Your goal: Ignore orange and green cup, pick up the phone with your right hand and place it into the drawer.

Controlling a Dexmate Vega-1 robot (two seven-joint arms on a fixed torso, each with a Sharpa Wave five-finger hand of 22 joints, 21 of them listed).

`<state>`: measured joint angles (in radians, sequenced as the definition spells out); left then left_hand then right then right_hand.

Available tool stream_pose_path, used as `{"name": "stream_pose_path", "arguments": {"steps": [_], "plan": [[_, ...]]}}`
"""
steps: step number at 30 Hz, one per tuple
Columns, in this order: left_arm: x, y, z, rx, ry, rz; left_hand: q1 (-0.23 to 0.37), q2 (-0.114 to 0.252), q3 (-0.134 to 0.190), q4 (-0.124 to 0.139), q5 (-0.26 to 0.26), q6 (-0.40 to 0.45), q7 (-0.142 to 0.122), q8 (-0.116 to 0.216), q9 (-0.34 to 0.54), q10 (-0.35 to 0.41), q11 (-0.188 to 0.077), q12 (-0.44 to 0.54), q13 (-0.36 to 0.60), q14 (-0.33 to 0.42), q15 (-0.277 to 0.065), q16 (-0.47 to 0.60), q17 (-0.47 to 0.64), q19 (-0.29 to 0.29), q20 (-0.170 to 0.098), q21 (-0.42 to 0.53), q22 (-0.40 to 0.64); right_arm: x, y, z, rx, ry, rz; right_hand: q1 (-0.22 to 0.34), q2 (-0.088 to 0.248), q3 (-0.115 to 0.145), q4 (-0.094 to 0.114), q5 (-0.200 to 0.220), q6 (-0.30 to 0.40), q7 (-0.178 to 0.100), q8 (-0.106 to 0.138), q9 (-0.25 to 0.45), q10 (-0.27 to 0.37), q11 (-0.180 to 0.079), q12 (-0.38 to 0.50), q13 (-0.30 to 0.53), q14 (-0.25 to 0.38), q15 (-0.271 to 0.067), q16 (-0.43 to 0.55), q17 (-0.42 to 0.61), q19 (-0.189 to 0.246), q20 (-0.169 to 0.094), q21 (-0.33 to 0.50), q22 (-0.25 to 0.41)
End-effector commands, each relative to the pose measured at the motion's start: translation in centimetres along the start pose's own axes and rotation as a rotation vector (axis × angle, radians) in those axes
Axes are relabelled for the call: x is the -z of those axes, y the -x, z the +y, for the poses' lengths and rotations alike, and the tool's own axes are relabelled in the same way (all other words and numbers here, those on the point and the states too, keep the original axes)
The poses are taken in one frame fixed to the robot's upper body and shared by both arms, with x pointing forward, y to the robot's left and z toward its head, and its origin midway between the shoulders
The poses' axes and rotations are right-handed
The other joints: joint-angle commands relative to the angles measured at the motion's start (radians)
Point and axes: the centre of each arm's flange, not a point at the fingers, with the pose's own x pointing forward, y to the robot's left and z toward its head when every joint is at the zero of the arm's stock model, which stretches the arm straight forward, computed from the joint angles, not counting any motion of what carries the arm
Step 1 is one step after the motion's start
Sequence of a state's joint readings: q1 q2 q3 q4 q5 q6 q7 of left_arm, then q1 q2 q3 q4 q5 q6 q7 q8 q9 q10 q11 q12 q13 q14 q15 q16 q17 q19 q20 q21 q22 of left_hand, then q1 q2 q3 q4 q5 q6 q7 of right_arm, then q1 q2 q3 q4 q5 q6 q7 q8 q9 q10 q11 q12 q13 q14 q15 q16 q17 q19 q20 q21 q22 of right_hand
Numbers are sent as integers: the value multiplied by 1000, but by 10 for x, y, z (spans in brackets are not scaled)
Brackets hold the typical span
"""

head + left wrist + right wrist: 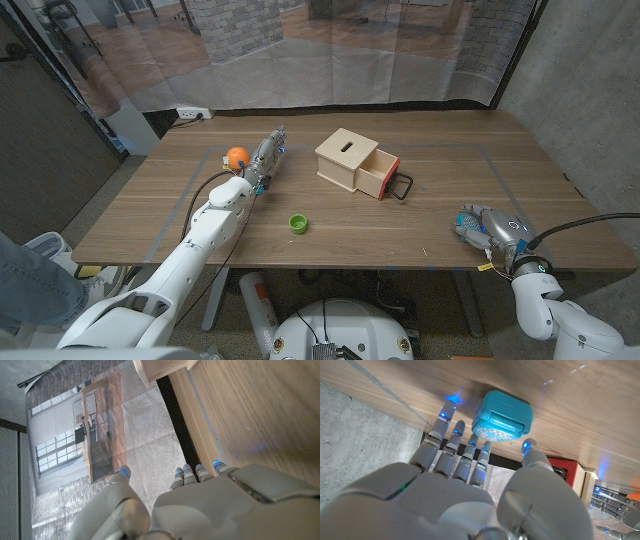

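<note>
- Right hand [470, 485] part open, fingers [451, 440] spread beside turquoise phone [502, 416] on desk [420, 235] near edge.
- Left hand [265, 160] open, resting far off near orange [236, 156].
- Drawer [378, 174] sitting open, well left of phone.

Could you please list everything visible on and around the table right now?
phone: one, turquoise, on the table between the right hand's thumb and fingers
drawer: one, red-fronted, pulled open from the wooden box, mid-table
orange: one, orange, far left, beside the left hand
green cup: one, green, nearer the front edge, left of centre
table: one, wooden
left hand: one, grey, extended next to the orange, holding nothing
right hand: one, grey, near the right front corner, fingers apart by the phone
</note>
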<state>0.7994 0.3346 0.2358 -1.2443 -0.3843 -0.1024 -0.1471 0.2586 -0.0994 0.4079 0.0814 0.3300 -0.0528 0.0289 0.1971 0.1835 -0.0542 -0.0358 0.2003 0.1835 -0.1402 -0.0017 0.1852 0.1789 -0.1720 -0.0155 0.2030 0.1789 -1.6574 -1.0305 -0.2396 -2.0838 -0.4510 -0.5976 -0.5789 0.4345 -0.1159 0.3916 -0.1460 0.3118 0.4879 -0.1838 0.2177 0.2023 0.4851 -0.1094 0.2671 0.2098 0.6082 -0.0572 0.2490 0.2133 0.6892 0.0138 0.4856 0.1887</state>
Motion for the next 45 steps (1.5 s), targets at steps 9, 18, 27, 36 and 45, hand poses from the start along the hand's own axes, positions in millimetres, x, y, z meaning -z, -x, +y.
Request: {"name": "stream_pose_path", "arguments": {"steps": [9, 18, 27, 36, 45], "plan": [[6, -10, -2, 17, 0, 18, 1, 12, -6, -2, 6, 7, -4, 5, 5, -1, -1, 5, 6, -4, 4, 3, 6, -38, 8, 0, 6, -5, -2, 3, 5, 40, -10, 91, 53, 51, -10, 16, 53, -14, 18, 3, 45, -17, 31, 14, 56, -92, 24, 30, 25, -47, 11, 12], [12, -9, 2, 10, 11, 27, 1, 13, -8, -2, 6, 8, -5, 5, 5, -1, -3, 5, 6, -4, 6, 3, 6, -39, 9, 0, 6, -9, -8, -2, 26, 58, -28, 214, 104, 103, -25, -4, 143, -27, 39, 1, 114, -48, 67, 20, 118, -126, 44, 52, 50, -88, 28, 20], [18, -9, 5, 6, 19, 39, 2, 14, -9, -2, 6, 8, -5, 4, 6, -3, -6, 4, 6, -5, 4, 3, 6, -40, 12, 0, 6, -13, -14, -4, 57, 91, -42, 336, 150, 118, -32, -45, 190, -32, 42, 1, 168, -65, 94, 22, 220, -166, 99, 96, 105, -160, 76, 37], [20, -9, 7, 3, 23, 42, 2, 15, -11, -2, 6, 7, -5, 3, 6, -3, -1, 5, 6, -6, 4, 3, 6, -41, 13, 0, 6, -17, -20, -7, 70, 88, -47, 411, 166, 123, -31, -73, 207, -33, 37, 1, 191, -75, 104, 24, 258, -172, 115, 121, 114, -196, 121, 71], [19, -10, 8, 5, 23, 39, 3, 16, -12, -2, 6, 7, -4, 4, 6, -4, -3, 4, 6, -7, 4, 3, 6, -41, 13, 0, 6, -17, -21, -14, 77, 88, -41, 422, 165, 119, -26, -83, 210, -33, 34, 1, 191, -68, 102, 24, 261, -170, 116, 126, 110, -199, 131, 77]]}}
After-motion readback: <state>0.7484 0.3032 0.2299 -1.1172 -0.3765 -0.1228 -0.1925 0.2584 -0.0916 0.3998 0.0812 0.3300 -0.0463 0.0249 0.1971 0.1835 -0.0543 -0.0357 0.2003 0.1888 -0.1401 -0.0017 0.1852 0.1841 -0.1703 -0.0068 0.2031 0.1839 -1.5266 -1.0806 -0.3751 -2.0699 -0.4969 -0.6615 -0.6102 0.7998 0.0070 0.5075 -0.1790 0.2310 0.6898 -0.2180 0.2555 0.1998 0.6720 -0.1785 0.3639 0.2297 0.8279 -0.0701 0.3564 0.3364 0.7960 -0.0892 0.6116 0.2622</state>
